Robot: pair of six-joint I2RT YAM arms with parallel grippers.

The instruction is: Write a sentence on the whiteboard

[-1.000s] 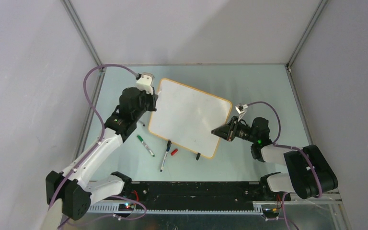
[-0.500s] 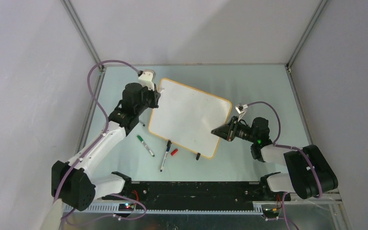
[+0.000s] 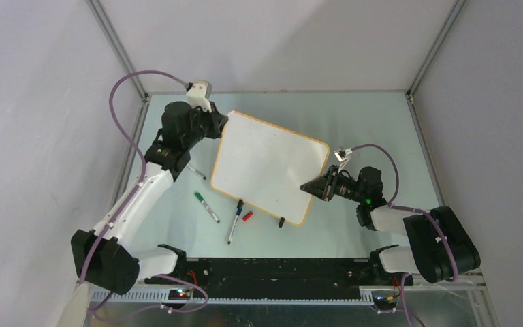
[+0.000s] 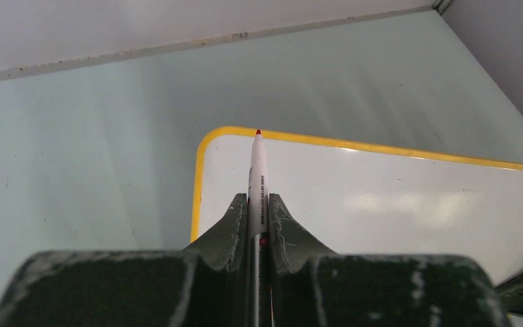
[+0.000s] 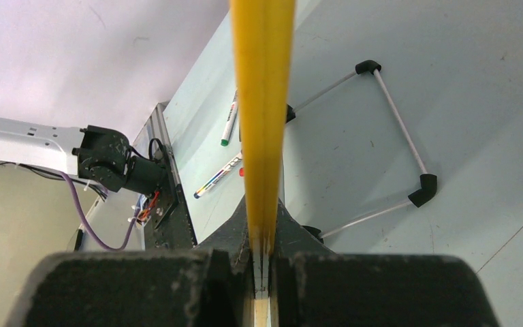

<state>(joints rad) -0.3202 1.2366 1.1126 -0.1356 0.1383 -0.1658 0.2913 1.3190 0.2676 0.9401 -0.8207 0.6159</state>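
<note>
Two grips on. Left gripper [image 4: 259,204] pinches a red marker [image 4: 257,167], tip over the far-left corner of the board [image 3: 269,167]; I can't tell if it touches. Right gripper [image 3: 311,185] is clamped on the board's right edge. Green marker [image 3: 206,207], second marker [image 3: 234,223] and red cap [image 3: 247,216] lie by its near edge.

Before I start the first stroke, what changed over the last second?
The left pincer, shut on the red marker, swung farther out, toward the far left corner of the whiteboard. Nothing was gripped or released. The right pincer stays clamped on the board's edge; the board, blank, and the loose markers have not moved.
</note>
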